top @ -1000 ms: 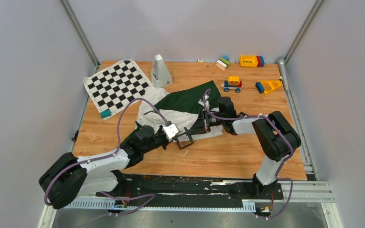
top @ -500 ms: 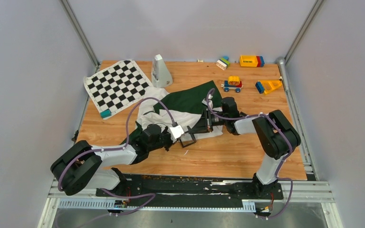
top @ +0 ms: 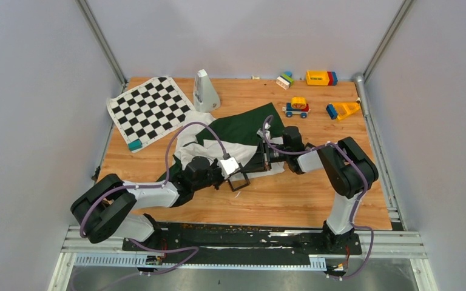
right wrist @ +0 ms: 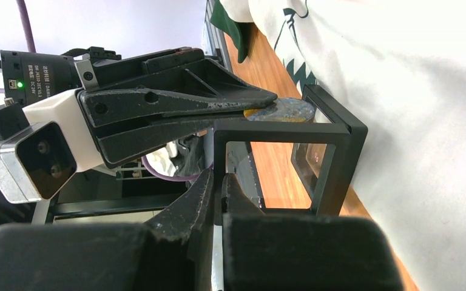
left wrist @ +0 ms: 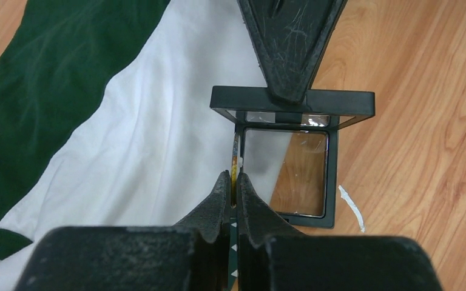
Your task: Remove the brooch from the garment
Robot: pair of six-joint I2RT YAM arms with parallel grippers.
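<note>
Item one, the left gripper (left wrist: 233, 177): on my left wrist feed its jaws are clenched on the brooch (left wrist: 236, 159), a thin yellowish disc seen edge-on that pokes out of the fingertips toward 12 o'clock. The brooch is off the garment (left wrist: 151, 139) and held over the left rim of the black case (left wrist: 332, 182), with the white cloth at its 9 o'clock and the case's clear window at its 3 o'clock. On my right wrist feed the same disc shows flat between the left gripper's finger ends, just at the top bar of the case's raised frame; I cannot tell whether it touches that bar. Item two, the right gripper (right wrist: 218, 180): jaws pinched tight on one bar of that raised frame, which stands upright at 12 o'clock of the case's base. Item three, the garment: white body and dark green sleeve, crumpled, at 12 o'clock of the case on my overhead feed. The case's base lies across the edge of the white cloth and the wooden table (left wrist: 418, 157). Item four, the chequered mat (top: 148, 109): at 10 o'clock of the garment, well apart from both grippers. Item five, toy blocks (top: 320, 77) and a toy car (top: 295, 107): at 1 o'clock of the garment.
</note>
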